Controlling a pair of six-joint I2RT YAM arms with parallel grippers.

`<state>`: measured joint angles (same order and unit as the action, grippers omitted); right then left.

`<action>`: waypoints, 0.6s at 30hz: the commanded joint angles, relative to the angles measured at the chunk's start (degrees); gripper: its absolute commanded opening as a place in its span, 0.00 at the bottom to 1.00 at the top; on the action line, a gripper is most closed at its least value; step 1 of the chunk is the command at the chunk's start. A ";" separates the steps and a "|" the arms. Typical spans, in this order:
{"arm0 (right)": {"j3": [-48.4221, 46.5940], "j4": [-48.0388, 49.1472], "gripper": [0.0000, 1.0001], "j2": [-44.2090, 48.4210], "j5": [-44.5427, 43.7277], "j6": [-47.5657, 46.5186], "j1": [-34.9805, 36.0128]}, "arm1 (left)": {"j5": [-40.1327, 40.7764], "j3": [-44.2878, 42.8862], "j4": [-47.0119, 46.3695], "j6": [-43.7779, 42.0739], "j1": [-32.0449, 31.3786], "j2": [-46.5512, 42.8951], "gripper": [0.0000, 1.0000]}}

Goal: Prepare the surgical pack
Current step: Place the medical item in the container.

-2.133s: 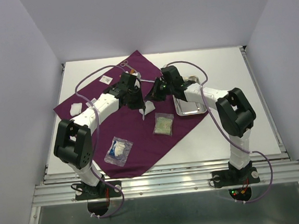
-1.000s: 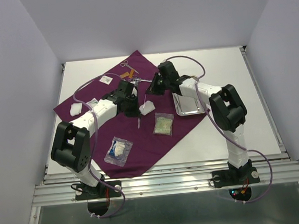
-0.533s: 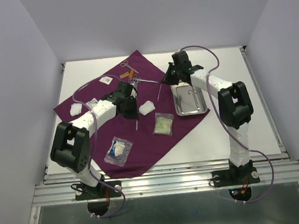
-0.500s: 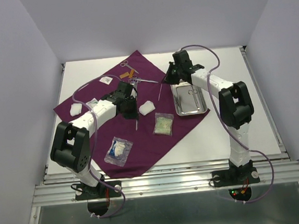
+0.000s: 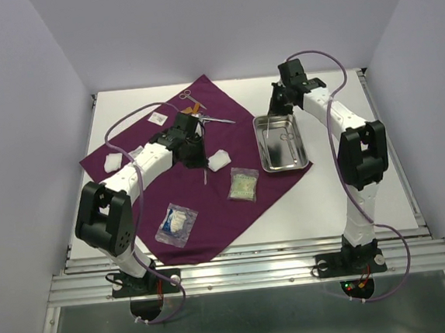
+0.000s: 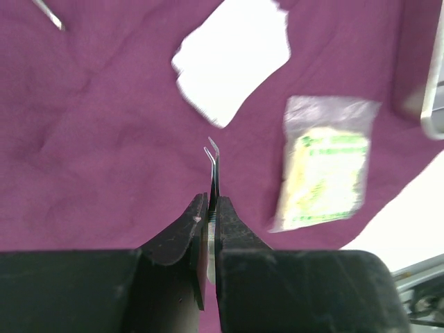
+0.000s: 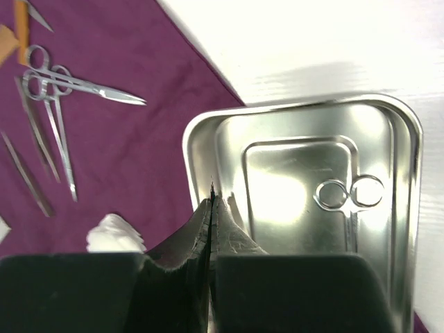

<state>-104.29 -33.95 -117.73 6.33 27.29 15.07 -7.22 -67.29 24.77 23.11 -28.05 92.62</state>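
Your left fingers (image 6: 210, 202) were pinching the tweezers (image 6: 213, 166) by their upper end. The bent tips pointed down toward the cloth (image 6: 104, 139), and I couldn't tell whether they touched it. From above, those fingers sat over the middle of the cloth, with a white pad (image 6: 232, 62) just beyond the tips. A packet (image 6: 322, 163) of yellowish stuff lay flat on the cloth to the right of the tweezers, apart from the pad. A second packet (image 5: 176, 223), blue and white inside, lay near the cloth's near corner.

Your right fingers (image 7: 211, 200) were pressed together and hung over the left rim of the tray (image 7: 284, 180). The tray sat at the cloth's right corner, with its far end out over the bare bench (image 5: 350, 194). One pair of scissors (image 7: 349, 208) lay flat on the tray's floor. Other scissors (image 7: 76, 87) lay on the cloth to the left of the tray, well apart from it.
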 commanded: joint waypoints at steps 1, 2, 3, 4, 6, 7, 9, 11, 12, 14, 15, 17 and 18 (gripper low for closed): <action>-1.09 -5.16 0.01 1.28 -5.18 -5.05 0.75 | 0.72 -6.62 0.01 2.72 -1.47 -0.69 0.00; -0.66 -5.24 0.01 1.19 -5.45 -5.31 0.75 | 0.81 -7.59 0.01 3.16 -1.91 -0.60 0.00; 0.39 -5.07 0.01 1.19 -5.62 -5.58 0.75 | 0.98 -9.60 -0.16 3.69 -2.18 -0.16 0.00; 0.93 -4.89 0.01 1.10 -5.89 -5.75 0.75 | 1.07 -10.57 0.01 4.13 -2.79 0.80 0.00; 1.89 -4.54 0.01 1.10 -6.06 -6.54 0.75 | 1.16 -12.86 0.10 5.53 -3.23 2.12 0.00; 3.03 -4.37 0.01 1.10 -6.06 -6.63 0.75 | 1.25 -15.39 0.53 6.06 -3.50 3.61 0.00; 4.52 -3.93 0.01 1.10 -6.06 -7.68 1.27 | 0.99 -19.87 0.71 7.55 -3.76 5.98 0.00; 5.50 -3.49 0.01 1.19 -5.80 -8.13 1.28 | 0.90 -22.52 0.63 8.44 -4.29 7.57 0.00; 5.94 -3.14 0.01 1.02 -5.80 -8.48 1.80 | 0.90 -25.15 0.63 9.22 -4.81 9.40 0.00; 7.08 -2.96 0.01 0.84 -6.06 -8.83 2.41 | 0.63 -27.53 0.71 9.93 -5.34 11.43 0.00; 7.34 -2.96 0.01 0.49 -6.06 -9.09 2.42 | 0.02 -29.81 0.97 10.63 -5.95 13.18 0.00; 8.31 -2.79 0.01 0.31 -6.06 -9.44 2.94 | 0.10 -31.49 1.15 11.16 -6.75 14.60 0.00; 8.66 -2.35 0.01 0.22 -5.63 -9.45 2.95 | 0.10 -32.81 0.98 11.42 -7.53 15.74 0.00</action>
<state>-96.64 -37.74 -117.82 1.37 19.62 16.84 -6.81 -95.55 25.45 32.42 -33.61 107.13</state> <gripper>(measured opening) 0.016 0.146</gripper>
